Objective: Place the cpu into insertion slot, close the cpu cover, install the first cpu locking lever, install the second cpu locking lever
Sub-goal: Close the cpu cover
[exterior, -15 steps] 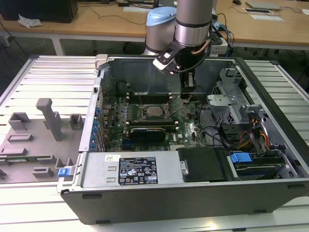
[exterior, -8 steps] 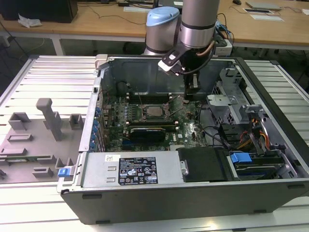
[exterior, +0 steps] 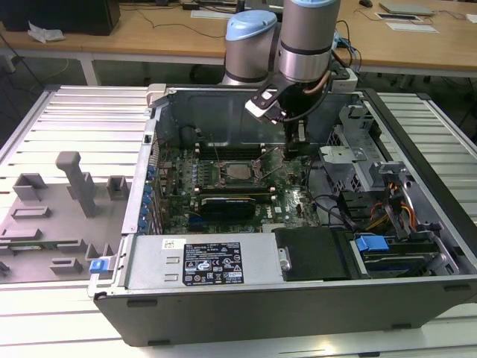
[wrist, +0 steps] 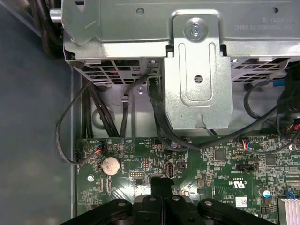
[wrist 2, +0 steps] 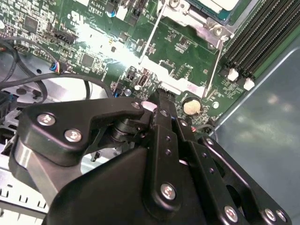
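- The fingers (wrist 2: 161, 110) are pressed together with nothing visible between them, low over the green board (wrist: 220, 159).
- The insertion slot (exterior: 238, 173) lies to the exterior view's left of the fingers, near but apart; the cpu (wrist 2: 216, 3) looks seated in it.
- Two thin levers (wrist 2: 213, 61) run lengthwise from the slot toward the fingers, ending just short of them.

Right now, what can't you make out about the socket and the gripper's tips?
- Exterior view: the insertion slot is too small to tell whether it is closed and latched.
- Second wrist view: the insertion slot is cut off by the picture's edge.
- Both wrist views: the gripper itself hides what its tips touch.
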Controlling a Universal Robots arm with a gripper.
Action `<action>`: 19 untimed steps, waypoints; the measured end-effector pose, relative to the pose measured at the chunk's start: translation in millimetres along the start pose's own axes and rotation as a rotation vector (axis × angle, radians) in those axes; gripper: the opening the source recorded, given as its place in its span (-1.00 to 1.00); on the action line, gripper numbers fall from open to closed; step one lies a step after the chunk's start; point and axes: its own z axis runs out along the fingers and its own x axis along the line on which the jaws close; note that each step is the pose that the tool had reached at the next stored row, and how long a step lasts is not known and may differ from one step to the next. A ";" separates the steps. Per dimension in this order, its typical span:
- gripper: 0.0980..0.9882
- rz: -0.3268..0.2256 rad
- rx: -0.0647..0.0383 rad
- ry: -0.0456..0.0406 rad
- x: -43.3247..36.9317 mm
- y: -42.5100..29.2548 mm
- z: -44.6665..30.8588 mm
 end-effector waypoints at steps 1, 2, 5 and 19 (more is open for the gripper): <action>-0.98 0.000 0.000 0.0000 0.0 0.1 0.0; -0.98 0.000 0.000 0.0002 0.0 0.1 0.1; -0.98 0.000 0.033 -0.0004 0.1 0.4 0.6; -0.98 -0.001 0.134 -0.0029 -0.4 -16.0 -0.4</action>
